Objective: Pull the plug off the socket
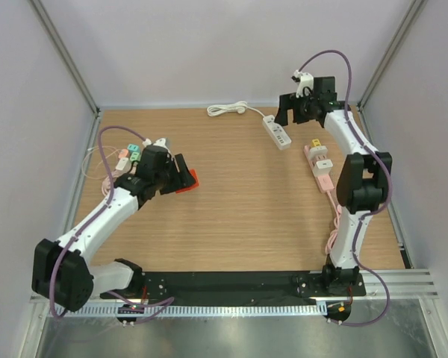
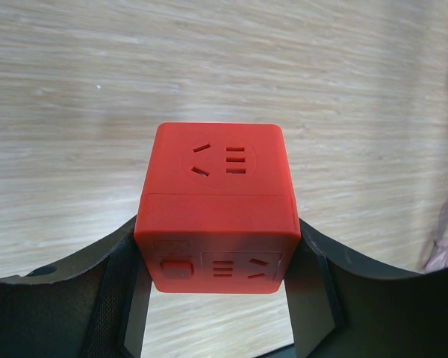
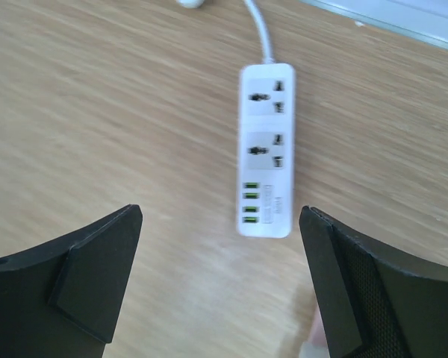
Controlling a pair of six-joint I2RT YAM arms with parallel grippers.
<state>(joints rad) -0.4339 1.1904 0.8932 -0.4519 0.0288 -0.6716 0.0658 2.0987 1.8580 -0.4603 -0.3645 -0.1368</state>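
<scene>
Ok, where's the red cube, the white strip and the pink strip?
red cube (image 2: 216, 160): left wrist view, on its top face.
white strip (image 3: 266, 123): right wrist view, on the body between its two sockets.
pink strip (image 1: 319, 156): top view, on its middle part.

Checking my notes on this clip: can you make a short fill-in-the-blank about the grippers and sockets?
1. The left gripper is shut on a cube socket coloured ____.
2. The right gripper hangs over the white power strip with its jaws ____.
3. The strip's four small ports are coloured ____.
Missing words: red; open; green.
</scene>
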